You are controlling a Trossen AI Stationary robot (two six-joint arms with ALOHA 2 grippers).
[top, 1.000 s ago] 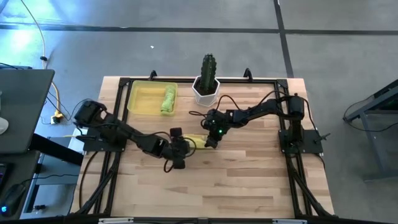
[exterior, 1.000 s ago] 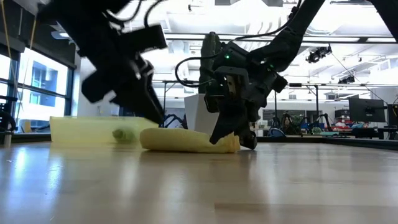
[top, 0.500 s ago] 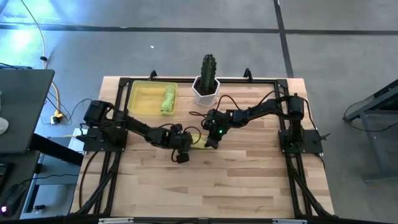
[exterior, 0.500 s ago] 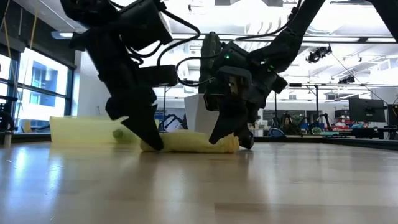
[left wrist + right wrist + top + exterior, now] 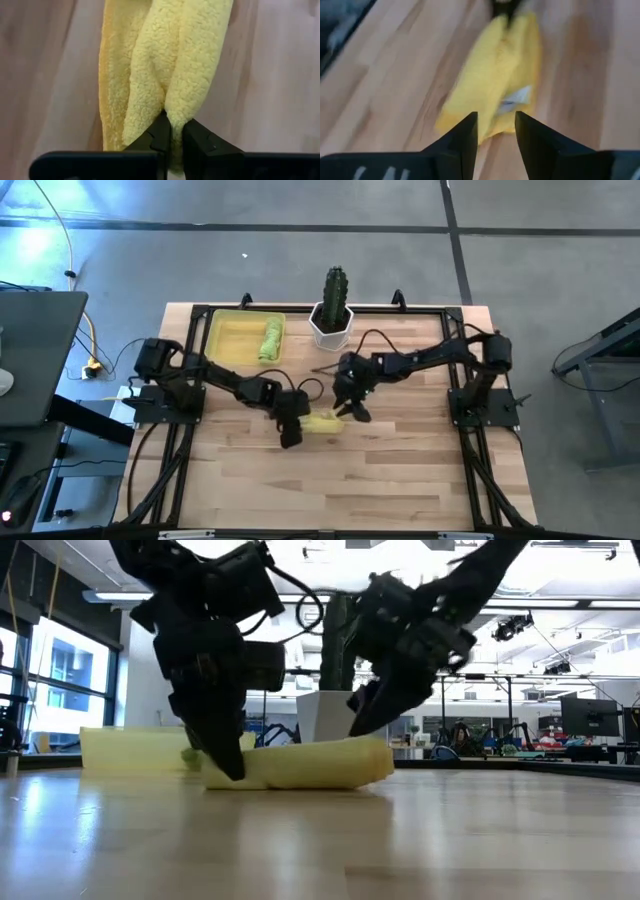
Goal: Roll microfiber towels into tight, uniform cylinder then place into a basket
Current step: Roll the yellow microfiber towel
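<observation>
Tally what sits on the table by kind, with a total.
Microfiber towels: 2, a green towel in the basket and a yellow towel on the wood
Basket: 1
Potted cactus: 1
Total: 4

1 towel (image 5: 324, 422) on table (image 5: 400, 480) between hands; other towel (image 5: 270, 338) in basket (image 5: 232, 340)

Right tool (image 5: 372, 720) blurred; yellow towel's (image 5: 170, 75) far end cut off.
</observation>
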